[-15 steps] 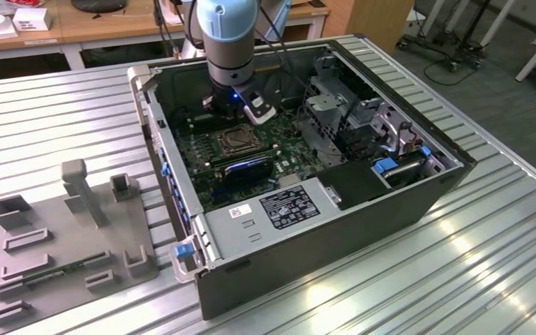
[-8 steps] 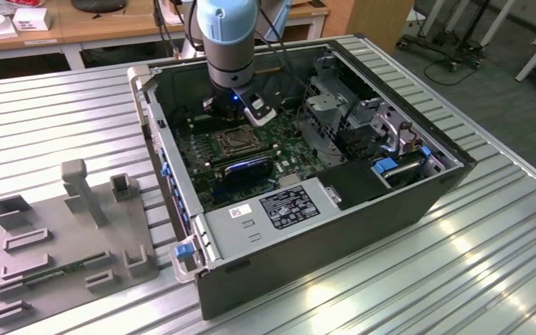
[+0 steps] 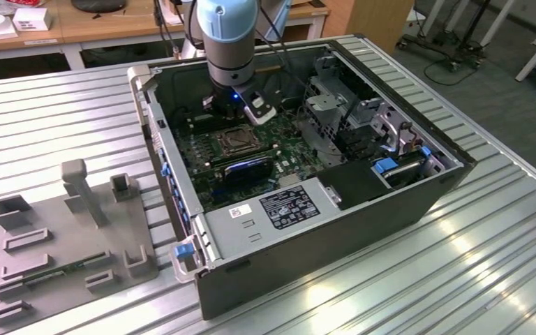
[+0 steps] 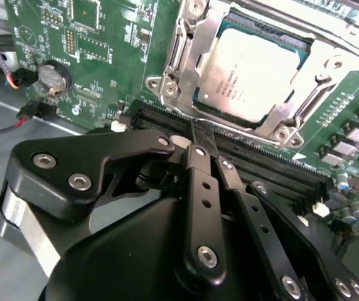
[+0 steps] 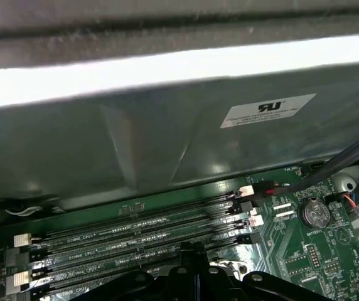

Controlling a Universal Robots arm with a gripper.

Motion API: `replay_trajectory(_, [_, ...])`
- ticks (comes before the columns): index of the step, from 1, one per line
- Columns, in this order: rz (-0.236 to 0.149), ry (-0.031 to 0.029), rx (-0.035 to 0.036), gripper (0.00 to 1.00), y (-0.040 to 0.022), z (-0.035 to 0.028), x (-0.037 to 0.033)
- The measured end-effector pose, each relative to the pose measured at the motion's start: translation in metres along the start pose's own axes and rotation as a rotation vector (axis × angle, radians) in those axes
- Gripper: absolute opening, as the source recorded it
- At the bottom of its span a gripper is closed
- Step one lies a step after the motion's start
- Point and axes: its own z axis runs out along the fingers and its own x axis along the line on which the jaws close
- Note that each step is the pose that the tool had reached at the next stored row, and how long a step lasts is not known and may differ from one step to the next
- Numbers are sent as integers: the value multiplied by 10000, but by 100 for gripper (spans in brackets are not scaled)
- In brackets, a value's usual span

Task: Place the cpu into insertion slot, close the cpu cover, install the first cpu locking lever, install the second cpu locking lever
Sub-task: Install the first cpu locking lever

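Noted: cpu (image 4: 255,75), matt silver-grey metal top; cpu cover (image 4: 182,56), bright glossy stamped metal; motherboard (image 4: 104,44), glossy green laminate; gripper (image 4: 195,132), black satin finish (screws bright metal); case wall (image 5: 154,150), dull grey sheet metal; label (image 5: 267,110), white paper; table (image 3: 491,265), ribbed reflective metal; fixture (image 3: 63,237), matt grey plastic.

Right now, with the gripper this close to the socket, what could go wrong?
The gripper hangs right over the black memory slots beside the cpu; a small drift down could knock them. The case wall stands close past those slots, so a swing may hit it. Loose red and black wires could snag.
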Motion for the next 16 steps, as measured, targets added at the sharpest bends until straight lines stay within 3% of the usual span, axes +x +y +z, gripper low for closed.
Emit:
replay_trajectory(5, [0, 0, 1, 11, 32, -90, -12])
replay_trajectory(16, [-19, -59, -22, 11, 82, -58, 4])
